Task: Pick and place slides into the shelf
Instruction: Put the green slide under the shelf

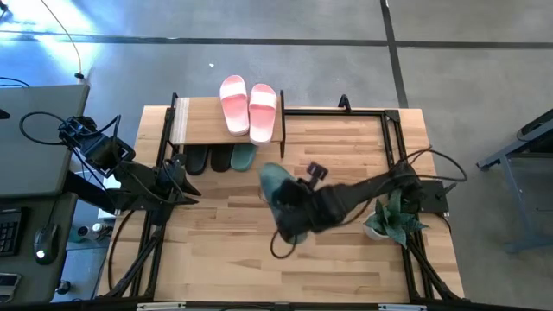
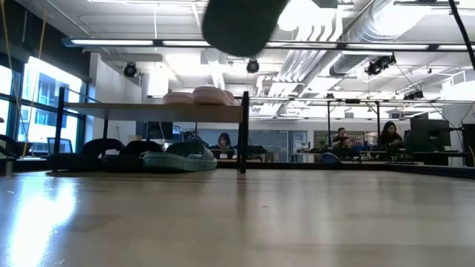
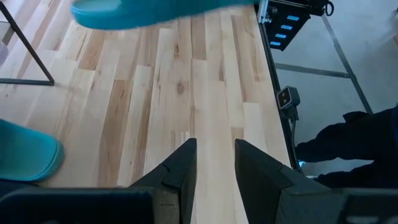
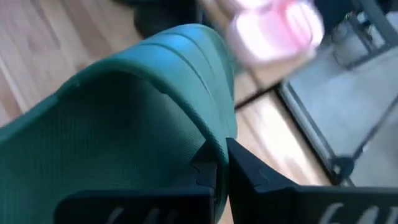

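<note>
This is a large open-plan lab or office with an industrial fit-out. In the low view, exposed silver ventilation ducts [image 2: 386,30] and white pipes run along the bare ceiling, with black spotlights [image 2: 378,65] hung among them. Tall windows [image 2: 30,111] line one side. Far back, people sit at desks [image 2: 356,152] behind dark computer monitors [image 2: 430,135]. From above, the pale plank wooden surface [image 1: 233,259] stands on a polished grey concrete floor [image 1: 467,60], and a grey desk with a black keyboard [image 1: 10,233] sits beside it.
</note>
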Available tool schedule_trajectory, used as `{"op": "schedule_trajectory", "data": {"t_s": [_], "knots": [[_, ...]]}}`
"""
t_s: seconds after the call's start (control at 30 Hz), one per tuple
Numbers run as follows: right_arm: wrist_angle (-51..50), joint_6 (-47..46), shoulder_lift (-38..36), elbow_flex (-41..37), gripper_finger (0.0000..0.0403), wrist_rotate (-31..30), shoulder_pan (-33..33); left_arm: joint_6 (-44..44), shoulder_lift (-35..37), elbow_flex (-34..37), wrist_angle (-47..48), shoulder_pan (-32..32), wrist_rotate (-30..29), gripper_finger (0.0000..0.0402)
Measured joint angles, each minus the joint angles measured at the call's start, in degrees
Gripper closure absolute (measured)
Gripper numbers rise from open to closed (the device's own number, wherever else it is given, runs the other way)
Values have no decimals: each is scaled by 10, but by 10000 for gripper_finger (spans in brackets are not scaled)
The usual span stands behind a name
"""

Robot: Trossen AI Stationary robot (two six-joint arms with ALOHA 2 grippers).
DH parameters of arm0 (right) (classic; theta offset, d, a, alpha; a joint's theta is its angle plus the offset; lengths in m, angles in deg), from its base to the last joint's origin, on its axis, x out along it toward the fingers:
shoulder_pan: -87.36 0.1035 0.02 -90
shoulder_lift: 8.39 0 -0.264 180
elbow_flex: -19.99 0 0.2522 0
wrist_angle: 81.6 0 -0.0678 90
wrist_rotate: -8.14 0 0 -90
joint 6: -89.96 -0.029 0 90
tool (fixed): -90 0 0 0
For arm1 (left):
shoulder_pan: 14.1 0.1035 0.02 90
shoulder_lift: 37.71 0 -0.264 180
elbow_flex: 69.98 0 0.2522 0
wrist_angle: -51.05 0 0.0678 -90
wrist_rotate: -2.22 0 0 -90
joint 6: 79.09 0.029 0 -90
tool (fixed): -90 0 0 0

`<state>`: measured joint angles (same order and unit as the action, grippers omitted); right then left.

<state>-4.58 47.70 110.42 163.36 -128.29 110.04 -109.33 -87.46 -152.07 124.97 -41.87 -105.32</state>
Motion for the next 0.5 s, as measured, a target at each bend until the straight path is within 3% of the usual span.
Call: {"op": "schedule_trajectory", "data": {"t_s": [0.13,0.23,0.37,0.43,0.5], "knots": [[79,88,-1,43,403,0,-25,0,0,0,0,0,0,308],[227,186,-2,20,403,24,-38,0,0,0,0,0,-1,308],[412,262,10,-98,403,97,-58,0,0,0,0,0,-3,308],[439,249,16,-176,403,144,-75,0,0,0,0,0,-8,308],[432,218,18,-237,403,133,-90,0,0,0,0,0,-9,308]]}}
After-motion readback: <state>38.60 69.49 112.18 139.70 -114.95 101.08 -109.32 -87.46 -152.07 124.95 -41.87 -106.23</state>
